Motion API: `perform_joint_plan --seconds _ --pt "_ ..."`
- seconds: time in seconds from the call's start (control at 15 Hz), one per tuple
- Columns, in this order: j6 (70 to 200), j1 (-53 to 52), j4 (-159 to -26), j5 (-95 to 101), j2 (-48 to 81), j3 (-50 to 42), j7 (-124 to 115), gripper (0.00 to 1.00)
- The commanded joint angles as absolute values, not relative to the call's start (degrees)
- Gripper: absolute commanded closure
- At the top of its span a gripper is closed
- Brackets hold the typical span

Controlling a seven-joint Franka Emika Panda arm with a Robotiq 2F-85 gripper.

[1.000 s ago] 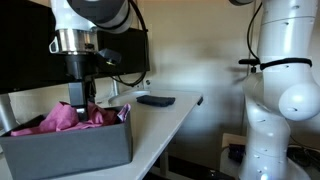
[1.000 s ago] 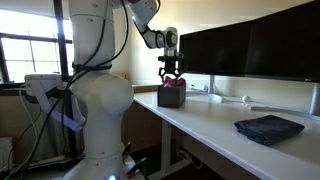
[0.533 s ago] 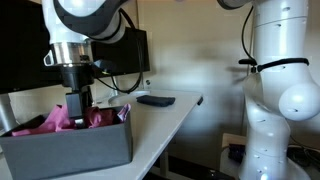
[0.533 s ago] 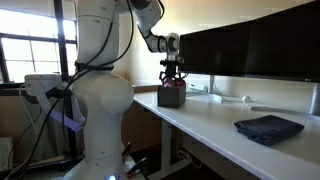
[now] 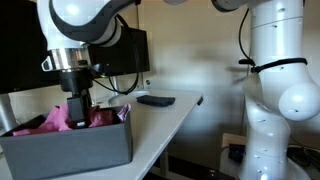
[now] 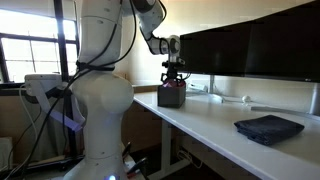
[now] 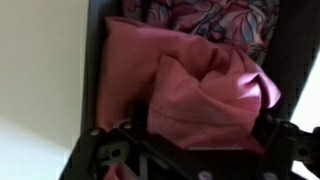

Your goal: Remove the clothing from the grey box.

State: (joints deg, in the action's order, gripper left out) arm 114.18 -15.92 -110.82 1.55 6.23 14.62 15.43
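Observation:
The grey box [image 5: 70,150] stands at the near end of the white table; it also shows in an exterior view [image 6: 172,98]. Pink clothing [image 5: 52,118] is heaped inside it and rises above the rim. My gripper [image 5: 76,114] points straight down into the heap, and in an exterior view [image 6: 173,84] it sits right over the box. In the wrist view the pink cloth [image 7: 200,90] bulges between my two widely spread fingers [image 7: 195,145]. A patterned garment [image 7: 205,15] lies beyond the pink one.
A dark folded cloth [image 6: 268,128] lies on the table [image 6: 210,120] away from the box, also seen in an exterior view [image 5: 155,100]. Black monitors [image 6: 250,50] line the table's back. A white robot body [image 5: 285,100] stands beside the table.
My gripper has shifted a little sideways over the box and sunk lower into the pink clothing. The box and the dark cloth have not moved.

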Motion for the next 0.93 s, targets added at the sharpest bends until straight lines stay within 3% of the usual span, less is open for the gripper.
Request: perform_joint_plan --seconds 0.0,0.8,0.87 --pt "112.6 -16.1 -109.2 7.8 8.0 14.5 13.2 0.00" --pt "112.1 -16.1 -105.0 15.2 11.6 14.5 12.1 0.00" --pt "111.9 -16.1 -104.4 15.2 12.0 14.4 12.5 0.25"
